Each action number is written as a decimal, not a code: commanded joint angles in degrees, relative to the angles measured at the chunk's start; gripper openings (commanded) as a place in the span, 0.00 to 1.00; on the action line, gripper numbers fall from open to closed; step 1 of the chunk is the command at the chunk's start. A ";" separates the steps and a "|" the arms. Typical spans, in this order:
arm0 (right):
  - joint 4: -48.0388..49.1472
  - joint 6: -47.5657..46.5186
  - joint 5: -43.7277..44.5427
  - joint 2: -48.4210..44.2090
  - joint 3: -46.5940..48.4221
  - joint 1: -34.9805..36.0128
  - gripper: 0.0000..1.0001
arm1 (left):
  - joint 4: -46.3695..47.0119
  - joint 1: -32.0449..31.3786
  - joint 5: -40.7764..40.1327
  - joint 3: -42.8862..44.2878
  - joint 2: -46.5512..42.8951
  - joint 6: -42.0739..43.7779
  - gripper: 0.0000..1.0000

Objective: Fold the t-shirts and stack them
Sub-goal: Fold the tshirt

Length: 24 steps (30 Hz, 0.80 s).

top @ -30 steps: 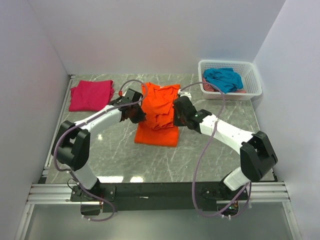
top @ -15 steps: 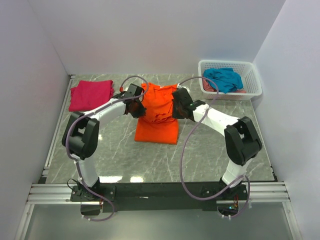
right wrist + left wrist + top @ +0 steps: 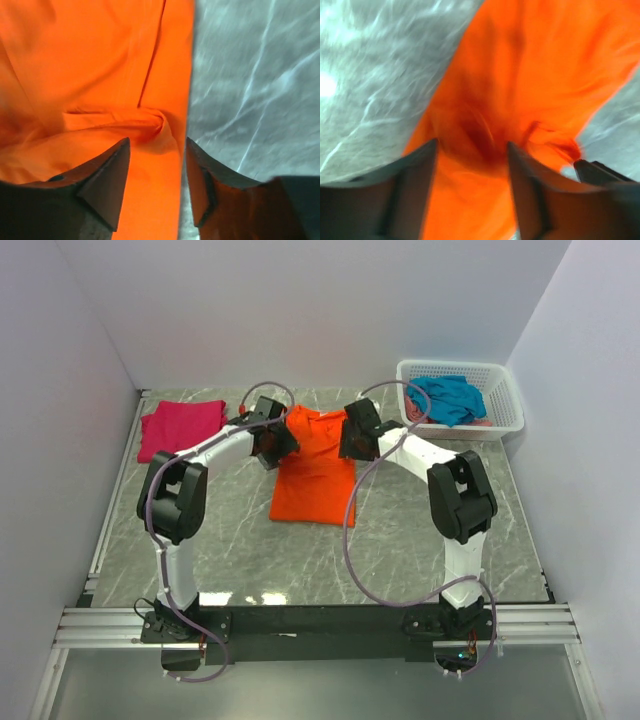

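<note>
White plastic lattice basket (image 3: 509,398): upright, in the far right corner.

Table (image 3: 230,540) beneath the basket: grey marble-look top with pale veins, glossy. Bright light patches lie on it well apart from the basket, along the near edge.

Back wall (image 3: 320,310): plain white, just behind the basket.

Right wall (image 3: 590,460): plain white, just beside the basket's right end.

Left wall (image 3: 50,440): plain white, well apart from the basket, across the whole table.

Silver slotted rails (image 3: 100,625): run along the table's near edge, well apart from the basket.

Thin metal strip (image 3: 112,502): runs along the table edge opposite the basket.
</note>
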 commanded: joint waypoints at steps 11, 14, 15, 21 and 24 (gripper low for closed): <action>4.51 -1.26 -11.19 -15.51 -11.50 -2.35 0.71 | 2.96 2.08 0.91 -5.57 -10.67 2.01 0.99; 5.48 0.14 -15.14 -21.04 -19.06 -2.18 0.73 | 4.11 2.08 3.19 -13.48 -15.94 4.03 0.99; 5.91 0.67 -16.11 -22.55 -21.08 -2.09 0.73 | 5.24 2.08 3.73 -15.76 -17.43 4.56 0.99; 9.25 4.45 -22.00 -31.18 -35.84 0.20 0.76 | 11.22 1.56 12.07 -32.73 -27.29 4.91 0.99; 11.36 5.95 -23.41 -32.15 -39.63 1.60 0.76 | 14.48 1.12 13.92 -39.06 -28.52 3.60 0.99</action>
